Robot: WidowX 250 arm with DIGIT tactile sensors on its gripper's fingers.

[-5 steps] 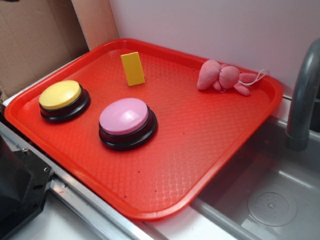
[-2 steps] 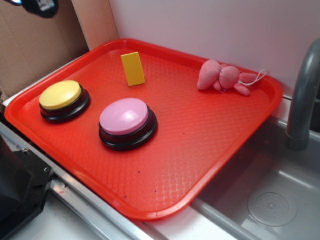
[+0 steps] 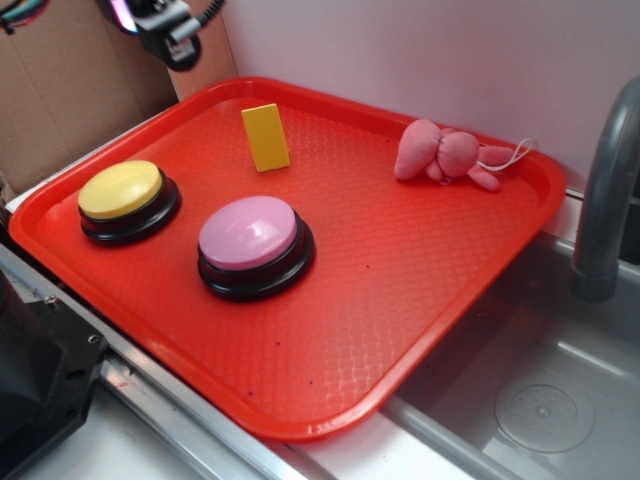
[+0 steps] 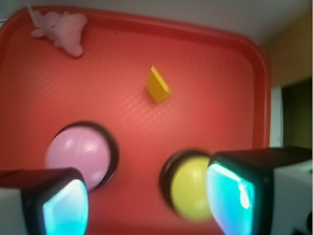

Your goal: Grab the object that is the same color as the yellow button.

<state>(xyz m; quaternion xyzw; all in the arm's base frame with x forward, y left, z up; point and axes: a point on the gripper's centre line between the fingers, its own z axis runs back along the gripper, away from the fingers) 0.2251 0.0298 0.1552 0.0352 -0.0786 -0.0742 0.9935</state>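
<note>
Four things sit on your red tray: two buttons, one block and one plush toy. Going left to right in the exterior view, you have the yellow button near the tray's left edge, then the pink button just beside it and closer to the middle. Behind them, near the far rim, the yellow block stands upright on its short edge, apart from everything else. It matches the yellow button in color. Farther right, by the far right corner, the pink plush toy lies on its side with a white string trailing off it.

Your tray rests on the counter and partly overhangs one steel sink, with a grey faucet at the right edge.

Your tool hangs high above the tray's left rear corner, well apart from the block. In the wrist view its two fingers are spread wide with nothing between them, framing both buttons below.
</note>
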